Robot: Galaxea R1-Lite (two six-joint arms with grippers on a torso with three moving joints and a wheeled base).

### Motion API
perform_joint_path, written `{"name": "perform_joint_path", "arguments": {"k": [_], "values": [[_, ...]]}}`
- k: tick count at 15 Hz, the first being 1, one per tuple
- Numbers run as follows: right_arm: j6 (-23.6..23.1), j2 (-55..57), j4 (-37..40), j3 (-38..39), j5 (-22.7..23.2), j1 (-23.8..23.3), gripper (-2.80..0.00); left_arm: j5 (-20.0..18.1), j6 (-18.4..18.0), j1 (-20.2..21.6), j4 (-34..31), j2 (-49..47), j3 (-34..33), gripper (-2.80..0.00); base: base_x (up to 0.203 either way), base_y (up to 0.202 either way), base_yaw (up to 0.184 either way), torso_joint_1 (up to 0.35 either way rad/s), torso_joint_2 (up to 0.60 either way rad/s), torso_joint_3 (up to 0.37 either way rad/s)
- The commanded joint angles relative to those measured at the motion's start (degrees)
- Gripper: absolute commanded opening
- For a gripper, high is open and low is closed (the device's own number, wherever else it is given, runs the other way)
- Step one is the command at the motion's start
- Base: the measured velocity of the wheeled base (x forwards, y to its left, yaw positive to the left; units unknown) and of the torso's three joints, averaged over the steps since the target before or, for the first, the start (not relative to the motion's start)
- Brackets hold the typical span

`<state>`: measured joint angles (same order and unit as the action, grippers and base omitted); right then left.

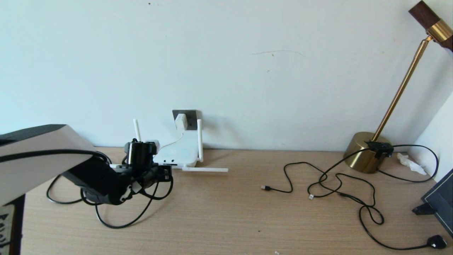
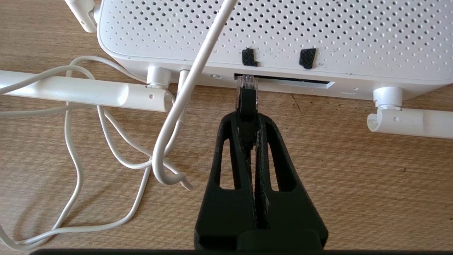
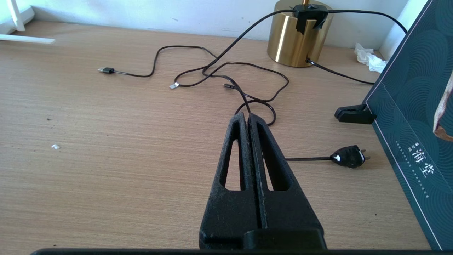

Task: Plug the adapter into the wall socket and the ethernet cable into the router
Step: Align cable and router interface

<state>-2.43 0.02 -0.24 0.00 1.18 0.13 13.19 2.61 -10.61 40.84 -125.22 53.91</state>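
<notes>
Head view: the adapter (image 1: 181,122) already sits in the socket (image 1: 184,119) on the wall, its white cord (image 1: 170,144) dropping to the router (image 1: 179,152) on the desk (image 1: 226,212) just below. The left gripper (image 1: 163,173) is low at the router's near edge, with the black ethernet cable (image 1: 116,223) looping on the desk beneath the arm. So the adapter step looks done and the cable step is in hand. Off to the right lie thin black leads (image 1: 318,184) and a brass lamp (image 1: 368,152), well apart from the work.

Left wrist view: the left gripper (image 2: 247,117) is clamped on the ethernet cable (image 2: 246,101) just behind its clear tip, and that tip is at the mouth of the router's (image 2: 269,35) dark port slot, at the slot's end. Whether it has clicked home I cannot tell. The next move calls for a straight push along the port's line, keeping the plug level so the clip does not snag, then letting go.

Right wrist view: the right gripper (image 3: 246,118) hangs above the desk (image 3: 106,141) with its fingers together on nothing, parked near the black leads (image 3: 226,71) and a mains plug (image 3: 348,156), with the lamp (image 3: 297,35) beyond
</notes>
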Motion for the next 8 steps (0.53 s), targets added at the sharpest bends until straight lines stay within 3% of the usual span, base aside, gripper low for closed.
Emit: {"name": "perform_joint_path", "arguments": {"k": [1,8], "values": [[-0.04,0.06,-0.02,0.00,0.05,0.04,-2.80,0.11,0.03,0.04,0.29,0.24,-0.03,-2.80,0.000,0.000,0.000,0.000,0.00,0.000],[-0.04,0.06,-0.02,0.00,0.05,-0.04,-2.80,0.17,-0.06,0.06,0.03,0.07,0.67,-2.80,0.000,0.000,0.000,0.000,0.00,0.000]]}}
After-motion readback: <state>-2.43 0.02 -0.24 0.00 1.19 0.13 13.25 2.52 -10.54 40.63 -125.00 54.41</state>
